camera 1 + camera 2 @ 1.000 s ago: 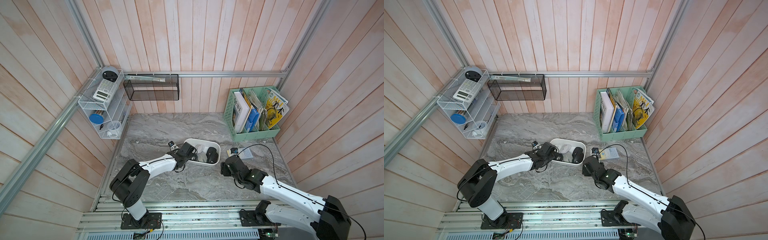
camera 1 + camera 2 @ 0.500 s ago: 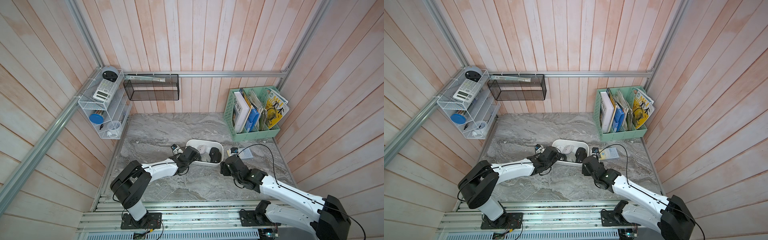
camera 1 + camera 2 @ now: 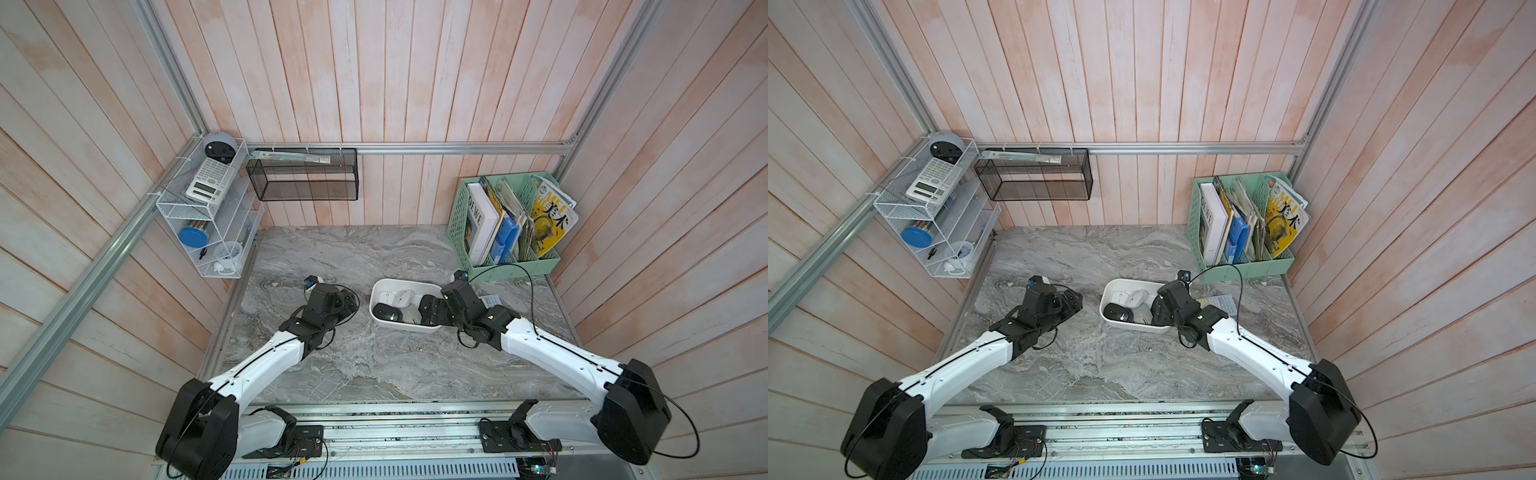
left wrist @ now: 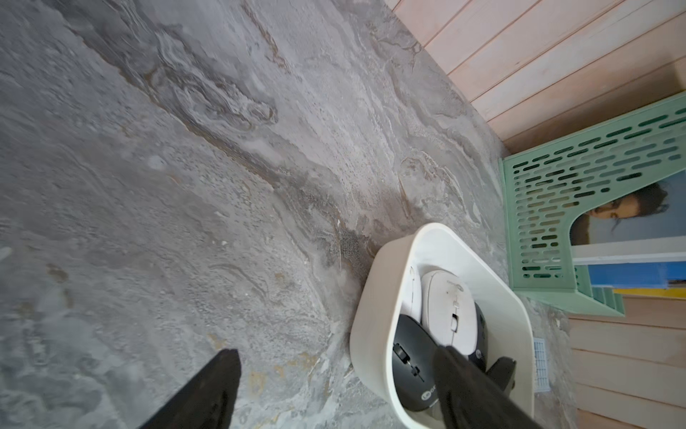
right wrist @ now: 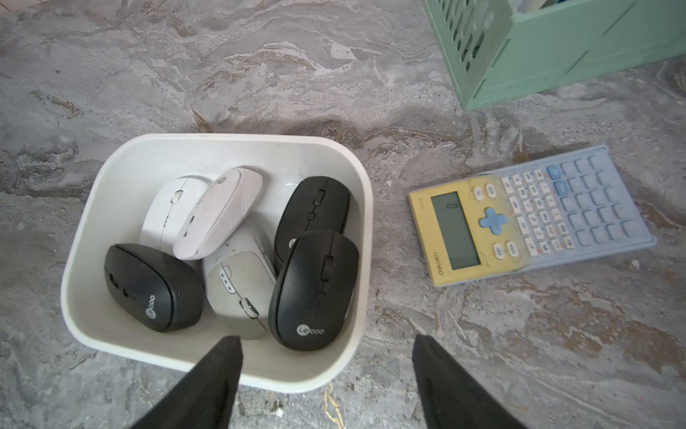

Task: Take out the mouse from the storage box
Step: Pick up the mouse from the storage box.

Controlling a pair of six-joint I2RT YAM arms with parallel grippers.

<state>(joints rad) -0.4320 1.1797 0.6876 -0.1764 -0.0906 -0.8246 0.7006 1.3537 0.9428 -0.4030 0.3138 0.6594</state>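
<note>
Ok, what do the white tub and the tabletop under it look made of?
The shallow white rounded-corner storage tub looks like moulded plastic: smooth, seamless walls with a soft sheen. The grey veined tabletop looks like marble or a stone-print laminate, matte; the swirling veins fit either.

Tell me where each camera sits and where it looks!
Top views: high above the base, looking down on the table, left arm, right arm, storage box.
Left wrist: on that arm, facing past open left fingers across the table to the box.
Right wrist: on that arm, facing down past open right fingers into the box of mice.
Shared: both wrists see the box, green file holder.
</note>
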